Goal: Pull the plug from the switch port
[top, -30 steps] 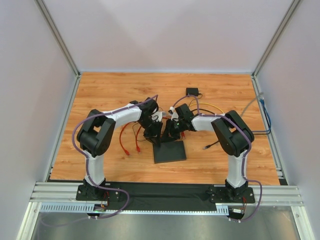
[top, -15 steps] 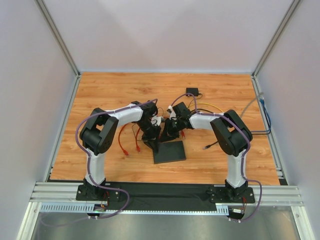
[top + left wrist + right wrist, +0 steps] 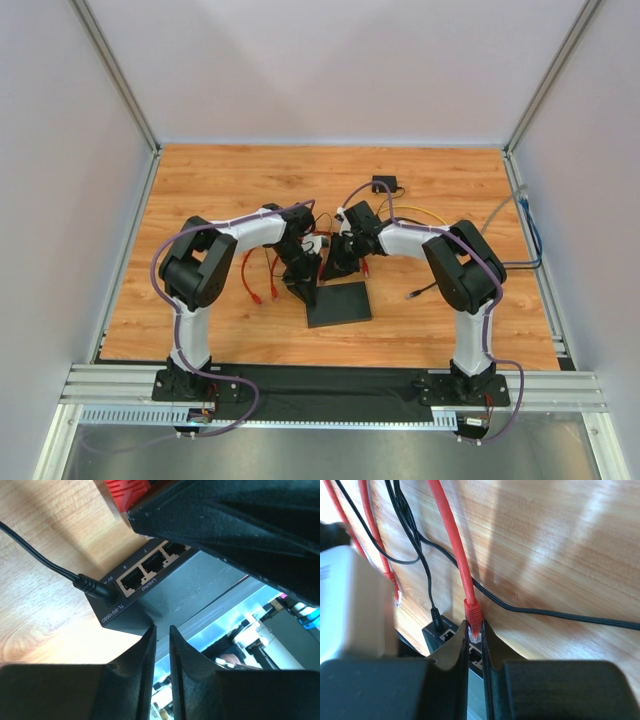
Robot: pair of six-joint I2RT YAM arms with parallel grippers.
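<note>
The switch [image 3: 345, 305] is a flat black box near the middle of the table, its row of sockets [image 3: 150, 567] facing away from the arms. My right gripper [image 3: 335, 268] is at its far edge, shut on the plug [image 3: 473, 614] of a red cable. The plug's clear tip shows between the fingers, just above the sockets of the switch [image 3: 436, 631]. My left gripper [image 3: 303, 290] is at the switch's far left corner. In the left wrist view its jaws [image 3: 161, 628] stand a narrow gap apart with nothing between them, tips against the top of the switch [image 3: 200, 580].
A black power lead [image 3: 92, 586] is plugged into the switch beside the sockets. Loose red cables [image 3: 250, 285] lie left of the switch, and black leads [image 3: 545, 612] cross the wood behind it. A small black block [image 3: 384, 184] and a yellow cable [image 3: 425, 212] sit further back.
My left gripper has come nearer, to the switch's far left corner. My right gripper has shifted slightly left and back at the far edge, still holding the plug.
</note>
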